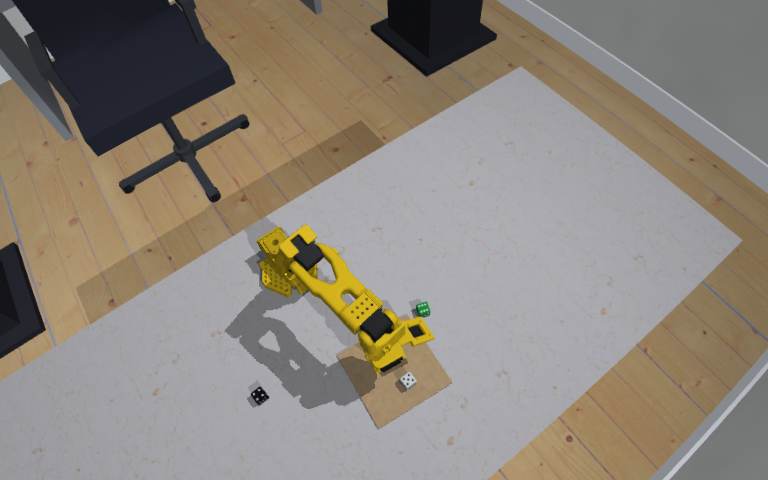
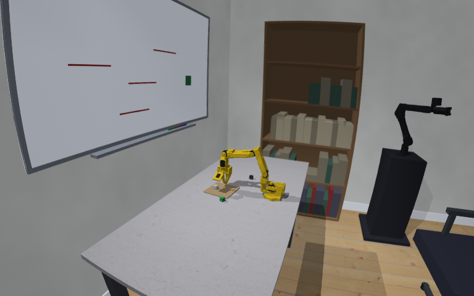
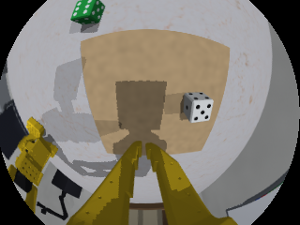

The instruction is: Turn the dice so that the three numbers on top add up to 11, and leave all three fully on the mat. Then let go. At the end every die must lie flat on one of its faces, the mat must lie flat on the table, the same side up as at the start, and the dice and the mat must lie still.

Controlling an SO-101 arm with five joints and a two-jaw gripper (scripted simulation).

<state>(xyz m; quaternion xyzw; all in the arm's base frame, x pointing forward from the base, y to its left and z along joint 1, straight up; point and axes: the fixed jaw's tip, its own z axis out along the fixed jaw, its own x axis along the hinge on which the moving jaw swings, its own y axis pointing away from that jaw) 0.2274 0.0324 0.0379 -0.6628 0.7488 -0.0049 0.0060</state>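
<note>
The pincer [image 1: 389, 362] [image 2: 225, 182] [image 3: 143, 146] is hanging above the mat [image 1: 390, 404] [image 2: 223, 193] [image 3: 141, 52], its two fingers slightly apart at the tips and pinching nothing. Its shadow is falling across the tan surface, and the mat itself is lying flat on the table [image 1: 509, 226] [image 2: 209, 237] [image 3: 253, 70]. Near the pincer but not touching it, the white die [image 1: 407, 380] [image 2: 216, 187] [image 3: 198, 107] is resting fully on the mat and showing five on top.

Just beyond the mat's edge, the green die [image 1: 423, 309] [image 2: 222, 198] [image 3: 87, 11] is sitting on the table. The black die [image 1: 259, 395] [image 2: 250, 177] is also sitting on the table, well apart from the mat, on the other side of it from the green one. Neither of these two is lying on the mat.

The yellow arm [image 1: 345, 291] [image 2: 241, 153] is reaching over from its base, bending down at the wrist. Farther out, a dark chair [image 1: 152, 84] [image 2: 450, 251] is standing on the wooden floor beside the table. A bookcase [image 2: 314, 22] is standing behind the table's far end, and a whiteboard [image 2: 83, 104] is hanging on the wall.
</note>
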